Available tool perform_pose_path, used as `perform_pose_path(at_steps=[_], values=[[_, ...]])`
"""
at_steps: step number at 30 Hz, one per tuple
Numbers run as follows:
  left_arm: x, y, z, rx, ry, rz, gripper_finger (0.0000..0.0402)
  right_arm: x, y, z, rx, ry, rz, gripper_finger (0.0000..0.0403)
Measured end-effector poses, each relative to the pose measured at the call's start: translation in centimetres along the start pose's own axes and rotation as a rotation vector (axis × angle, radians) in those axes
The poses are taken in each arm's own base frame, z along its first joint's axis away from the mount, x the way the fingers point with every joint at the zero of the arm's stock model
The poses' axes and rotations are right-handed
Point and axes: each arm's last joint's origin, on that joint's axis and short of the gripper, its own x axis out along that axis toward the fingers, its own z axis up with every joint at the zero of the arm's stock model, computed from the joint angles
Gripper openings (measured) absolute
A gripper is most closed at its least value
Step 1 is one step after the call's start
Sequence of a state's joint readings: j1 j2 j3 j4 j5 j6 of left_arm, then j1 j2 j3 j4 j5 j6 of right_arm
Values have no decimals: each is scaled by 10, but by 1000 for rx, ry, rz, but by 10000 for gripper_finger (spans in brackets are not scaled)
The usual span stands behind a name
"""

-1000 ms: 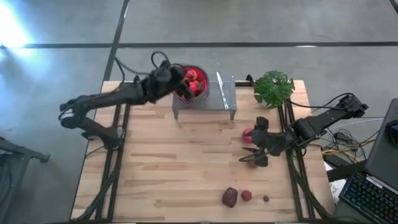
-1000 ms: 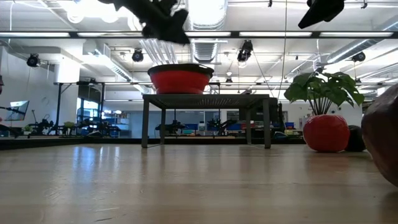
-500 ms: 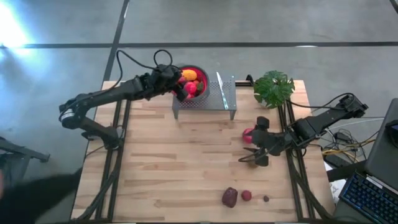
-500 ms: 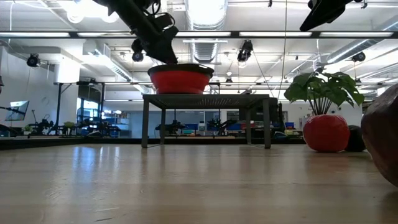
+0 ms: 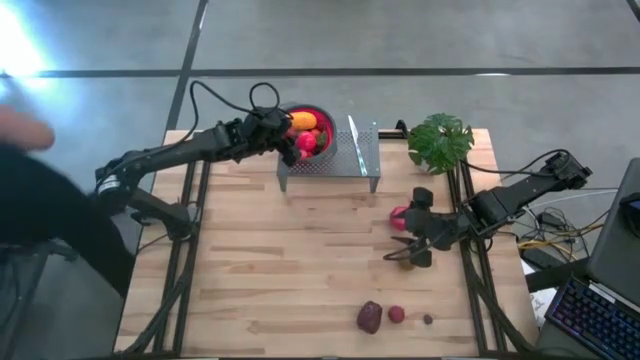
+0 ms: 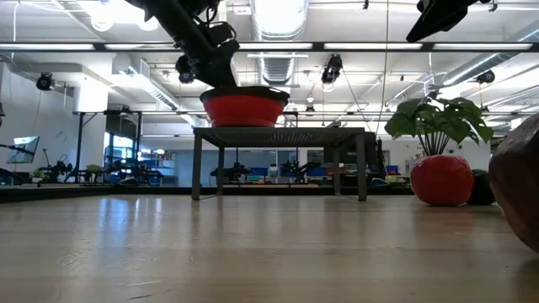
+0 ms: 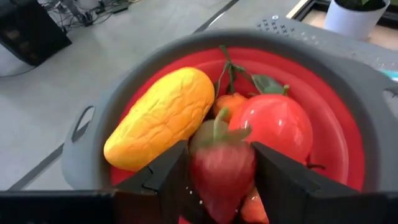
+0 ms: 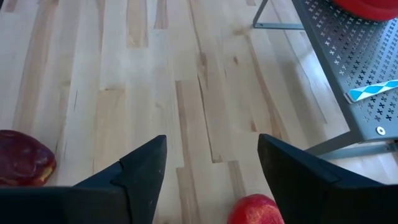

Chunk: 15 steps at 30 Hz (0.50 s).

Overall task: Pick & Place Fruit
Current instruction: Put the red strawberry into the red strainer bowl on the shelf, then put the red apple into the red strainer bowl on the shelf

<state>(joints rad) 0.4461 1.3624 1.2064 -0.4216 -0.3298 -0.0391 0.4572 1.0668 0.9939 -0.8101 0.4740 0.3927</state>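
Jaws of left gripper (image 7: 221,177) sit either side of a red strawberry (image 7: 222,169) over the red-lined bowl (image 5: 322,112) on the grey metal stand (image 5: 350,160), far side of the desk (image 5: 270,260); whether they're clamped on it, can't tell. Bowl also has a yellow-orange elongated fruit (image 7: 163,117) and a red apple (image 7: 273,124). Right gripper (image 8: 211,163) jaws apart, nothing between them, hovering right of centre beside a red apple (image 8: 256,210). Maroon fruit (image 5: 370,317), small red berry (image 5: 397,314) lie at near edge.
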Motion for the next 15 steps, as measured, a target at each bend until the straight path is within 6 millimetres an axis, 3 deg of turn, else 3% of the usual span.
perform_pose_path(at_steps=[9, 15], values=[[0, 0, -4, 33, 39, 1, 216, 0, 0, 0, -1, 1, 0, 231], [-12, 0, 12, -39, -15, -16, 224, 0, 0, 0, -2, 5, 3, 243]])
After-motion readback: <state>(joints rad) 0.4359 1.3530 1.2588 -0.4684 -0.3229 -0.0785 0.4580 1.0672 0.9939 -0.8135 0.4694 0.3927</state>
